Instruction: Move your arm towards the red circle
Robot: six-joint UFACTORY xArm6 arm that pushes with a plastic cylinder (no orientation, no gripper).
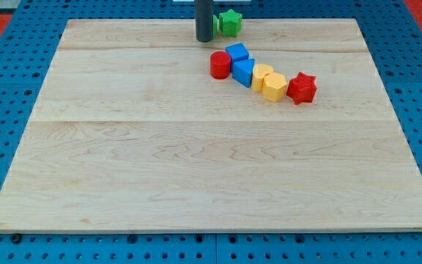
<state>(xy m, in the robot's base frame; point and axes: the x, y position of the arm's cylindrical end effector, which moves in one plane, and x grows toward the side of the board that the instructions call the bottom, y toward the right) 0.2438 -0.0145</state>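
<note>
The red circle (pixel 220 64) is a short red cylinder in the upper middle of the wooden board (pixel 123 147). My tip (pixel 204 39) is the lower end of the dark rod, just above and slightly left of the red circle, with a small gap between them. Touching the red circle's right side are two blue blocks, one a cube (pixel 237 53) and one wedge-like (pixel 243 72).
A green star-shaped block (pixel 229 23) sits at the board's top edge, right of my rod. Two yellow blocks (pixel 261 75) (pixel 274 86) and a red star (pixel 302 88) run in a line down to the right from the blue blocks. Blue pegboard surrounds the board.
</note>
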